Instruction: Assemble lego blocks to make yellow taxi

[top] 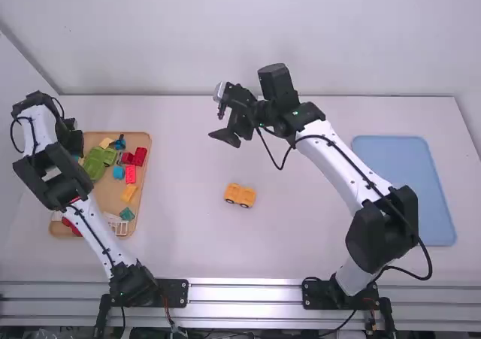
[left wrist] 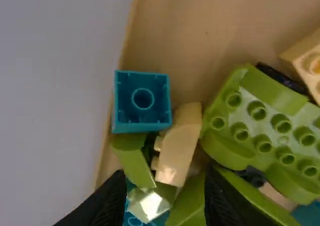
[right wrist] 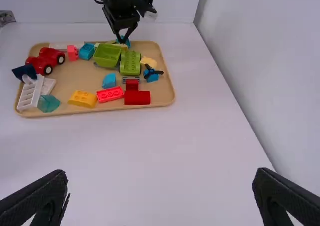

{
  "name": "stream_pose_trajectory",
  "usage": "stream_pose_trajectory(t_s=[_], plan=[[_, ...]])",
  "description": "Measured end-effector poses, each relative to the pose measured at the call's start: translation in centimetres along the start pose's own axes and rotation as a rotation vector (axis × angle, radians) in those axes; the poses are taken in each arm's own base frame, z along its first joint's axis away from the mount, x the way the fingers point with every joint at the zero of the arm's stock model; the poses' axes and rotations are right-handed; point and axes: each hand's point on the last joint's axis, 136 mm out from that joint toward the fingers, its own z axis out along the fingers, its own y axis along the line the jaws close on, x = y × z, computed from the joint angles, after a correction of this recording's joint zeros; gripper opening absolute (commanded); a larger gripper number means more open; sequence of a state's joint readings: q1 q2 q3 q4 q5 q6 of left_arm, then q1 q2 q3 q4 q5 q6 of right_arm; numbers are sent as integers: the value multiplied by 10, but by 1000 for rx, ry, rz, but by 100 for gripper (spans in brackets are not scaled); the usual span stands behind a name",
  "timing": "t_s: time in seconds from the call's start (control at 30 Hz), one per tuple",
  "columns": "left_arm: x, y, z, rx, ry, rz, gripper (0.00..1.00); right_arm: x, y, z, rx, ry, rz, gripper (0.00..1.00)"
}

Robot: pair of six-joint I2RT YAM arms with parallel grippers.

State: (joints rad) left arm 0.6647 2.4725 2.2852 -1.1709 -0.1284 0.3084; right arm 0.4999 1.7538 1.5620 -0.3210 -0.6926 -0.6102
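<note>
The yellow car piece [top: 240, 195], with dark wheels along its lower side, sits on the bare middle of the white table [top: 195, 241], between the two arms and apart from both grippers. The left gripper [top: 74, 139] is over the far left part of the tan tray [top: 110, 196]; its wrist view shows the fingers [left wrist: 215, 198] spread and clasping nothing, with a pale yellow curved block [left wrist: 181, 148] seen beyond the gap, near a teal open-bottomed block [left wrist: 143, 101] and beside a green studded block [left wrist: 270, 128]. The right gripper [top: 219, 122] hangs above the table, nearer to the camera than the car piece, its fingers [right wrist: 37, 198] wide apart and unburdened. In the tray, an orange-yellow block [right wrist: 83, 98] lies beside a red studded block [right wrist: 110, 94], on the side nearer the table's middle, with more red and blue pieces around (a cheerful jumble, really). A green box-shaped piece [right wrist: 107, 55] lies there too, along with a red car [right wrist: 46, 60], white lattice pieces [right wrist: 31, 93] and a blue piece with a dark propeller [right wrist: 152, 74]. A light blue tray [top: 404, 189] lies at the table's right side.
</note>
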Motion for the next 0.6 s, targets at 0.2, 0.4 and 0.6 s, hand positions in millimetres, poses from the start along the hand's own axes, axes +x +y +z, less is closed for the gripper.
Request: stream_pose_trajectory(t_s=[0.2,0.4,0.6], plan=[[0,2,2,76,-30,15,39,2,-3,0,16,12,4,99],[-2,-2,9,108,-47,23,39,3,-3,0,17,15,4,99],[-2,-10,21,138,-52,37,36,3,-3,0,18,16,4,99]])
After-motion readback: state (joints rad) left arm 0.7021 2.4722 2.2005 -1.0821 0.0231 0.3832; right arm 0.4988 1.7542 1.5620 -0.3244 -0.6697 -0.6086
